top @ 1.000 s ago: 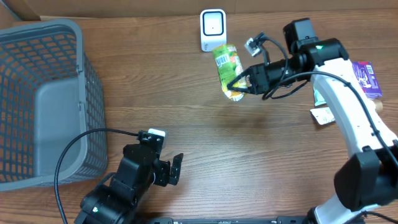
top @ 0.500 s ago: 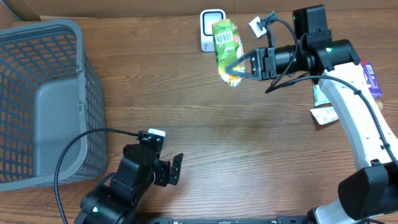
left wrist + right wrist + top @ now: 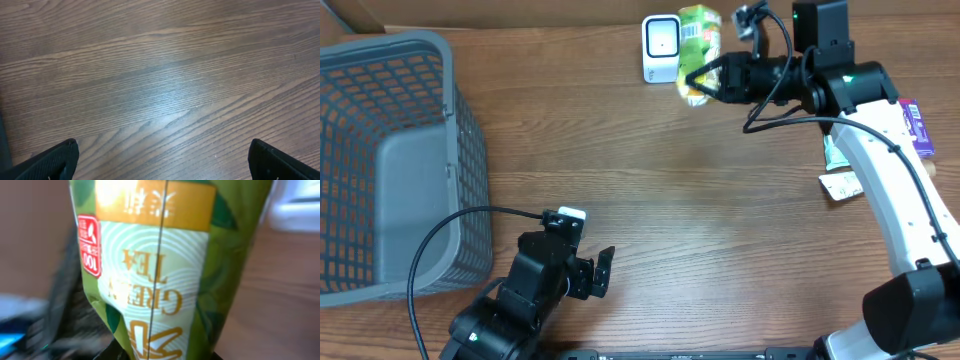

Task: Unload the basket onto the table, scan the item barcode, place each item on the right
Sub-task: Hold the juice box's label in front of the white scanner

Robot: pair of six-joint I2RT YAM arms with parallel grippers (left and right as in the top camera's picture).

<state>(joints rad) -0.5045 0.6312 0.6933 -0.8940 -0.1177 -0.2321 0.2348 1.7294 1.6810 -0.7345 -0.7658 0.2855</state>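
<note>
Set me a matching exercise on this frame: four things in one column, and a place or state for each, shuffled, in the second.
Things:
1. green tea packet
2. white scanner
3. grey basket
4. left gripper

Place or state:
A. open above the bare table
B. far edge, near the middle
C. clamped in the right gripper
D. left side

Pairs: 1-C, 2-B, 3-D, 4-A
</note>
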